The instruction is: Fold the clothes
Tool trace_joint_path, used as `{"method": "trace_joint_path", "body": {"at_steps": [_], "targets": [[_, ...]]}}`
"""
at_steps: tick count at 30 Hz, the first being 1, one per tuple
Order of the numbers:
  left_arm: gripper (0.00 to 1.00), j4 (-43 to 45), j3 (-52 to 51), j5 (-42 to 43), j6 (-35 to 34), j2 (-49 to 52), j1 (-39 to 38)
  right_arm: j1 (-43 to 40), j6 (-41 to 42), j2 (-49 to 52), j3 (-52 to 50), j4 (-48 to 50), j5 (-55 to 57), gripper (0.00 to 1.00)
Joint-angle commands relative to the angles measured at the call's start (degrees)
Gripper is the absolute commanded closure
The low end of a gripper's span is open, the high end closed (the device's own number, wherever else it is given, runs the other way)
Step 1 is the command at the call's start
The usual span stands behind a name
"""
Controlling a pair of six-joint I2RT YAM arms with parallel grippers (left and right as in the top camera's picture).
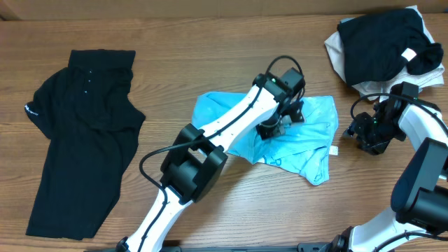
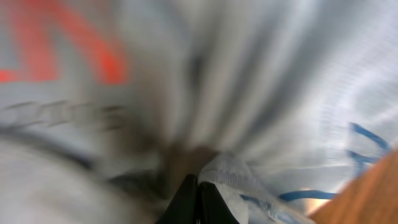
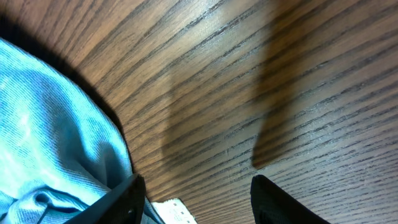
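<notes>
mid-table, left gripper (image 1: 273,127) pinched shut on shirt (image 1: 311,133) fold; right gripper (image 3: 198,199) apart, empty, at shirt edge. i judge shirt light, limp; take hem corners.

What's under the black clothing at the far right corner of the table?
A white garment shows past the left and lower edges of the black clothing. Whether anything else lies beneath is covered.

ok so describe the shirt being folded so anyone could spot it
On the brown wooden table, look at the middle, between the flat black garment on the left and the black and white clothes pile at the top right. The crumpled light blue soft T-shirt lies there, the only blue item.
</notes>
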Motion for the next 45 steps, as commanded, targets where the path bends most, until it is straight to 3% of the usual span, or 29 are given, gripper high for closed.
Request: {"method": "trace_joint_path", "body": {"at_steps": [1,10,22,23,28,33,45], "targets": [[0.96,0.15,6.43,-5.95,-7.02,0.37,2.71,-0.09,-0.33,-1.64,1.01,0.28,0.57,0.42],[0.96,6.64,4.35,-0.61,-7.30,0.81,5.22,-0.09,-0.31,-1.64,0.92,0.22,0.55,0.42],[0.96,4.66,3.61,5.38,-7.37,2.27,2.95,-0.09,-0.31,-1.64,0.81,-0.35,0.42,0.41],[0.93,4.15,3.61,5.31,-7.58,2.27,2.60,-0.09,-0.35,-1.64,0.79,-0.35,0.11,0.41],[0.35,1.70,3.72,3.41,-14.05,2.25,2.03,-0.09,-3.28,-1.64,0.76,-0.09,-3.39,0.38],[0.00,-2.64,8.92,3.93,-20.33,1.77,2.54,-0.09,-7.45,-1.64,0.76,0.72,-9.88,0.34],[0.00,-17.03,41.16,3.67,-21.64,1.73,4.66,3.67,-9.16,-1.64,-3.87,8.35,-15.56,0.25]]}}
